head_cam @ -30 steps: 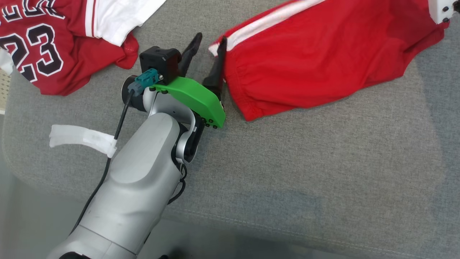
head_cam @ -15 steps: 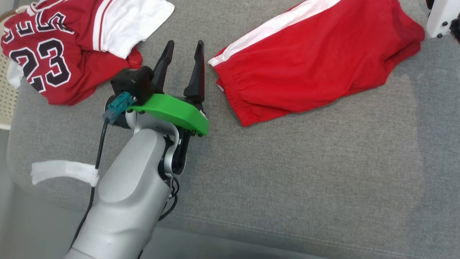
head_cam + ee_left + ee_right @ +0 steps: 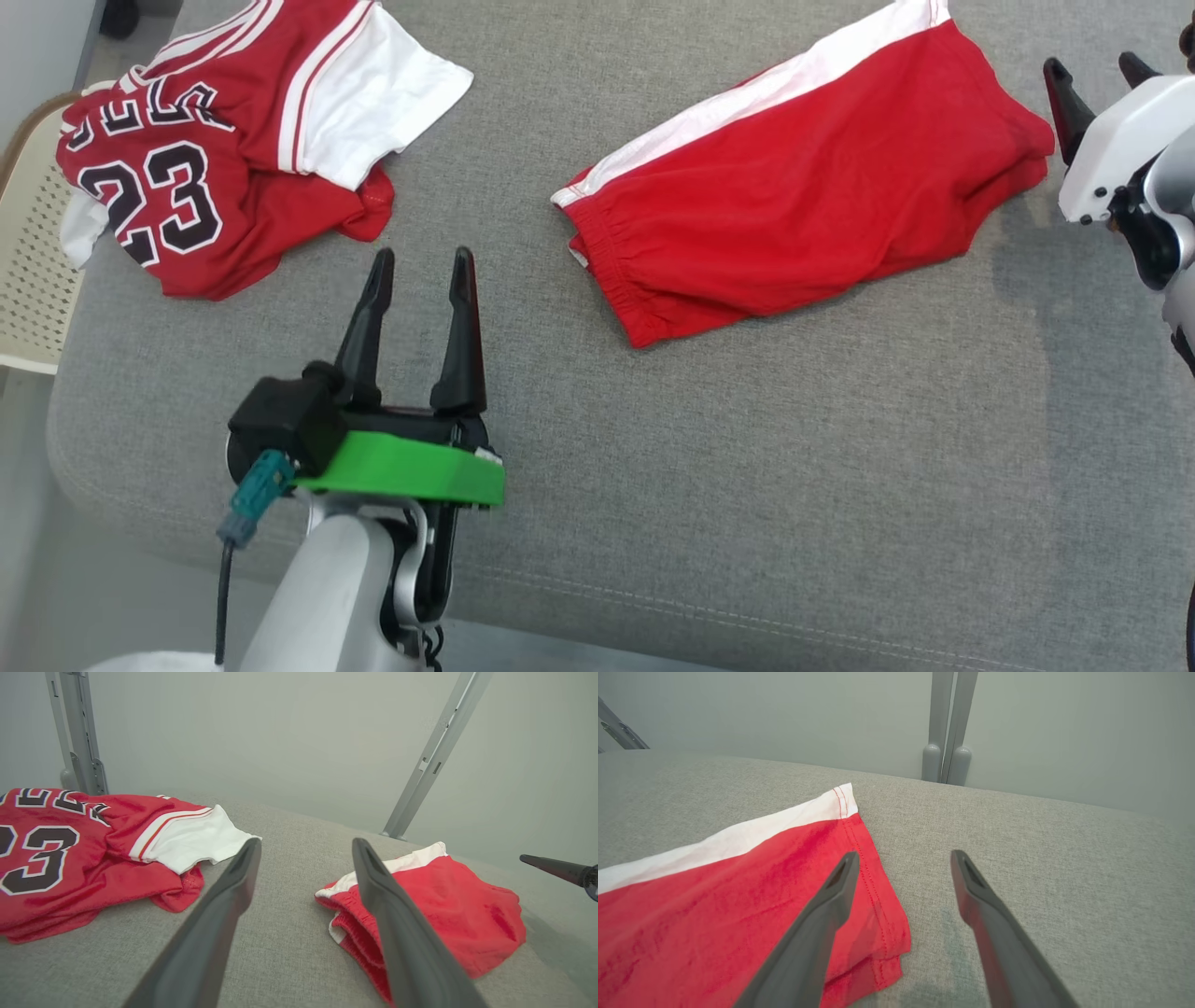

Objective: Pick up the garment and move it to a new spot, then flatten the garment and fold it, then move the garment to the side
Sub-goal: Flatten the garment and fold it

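Both spread, empty: left hand [image 3: 422, 257] off the waistband of the red fabric shorts with white side stripe [image 3: 794, 215], right hand [image 3: 1090, 63] off their hem. Light, limp, you pinch corners.

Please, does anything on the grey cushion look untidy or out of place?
The red jersey lies crumpled in a heap at the far left. The red shorts lie flat but diagonally.

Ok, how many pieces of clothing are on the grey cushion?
2. The red shorts with a white stripe lie right of centre; the red number 23 jersey lies crumpled at the left. Folds could hide more.
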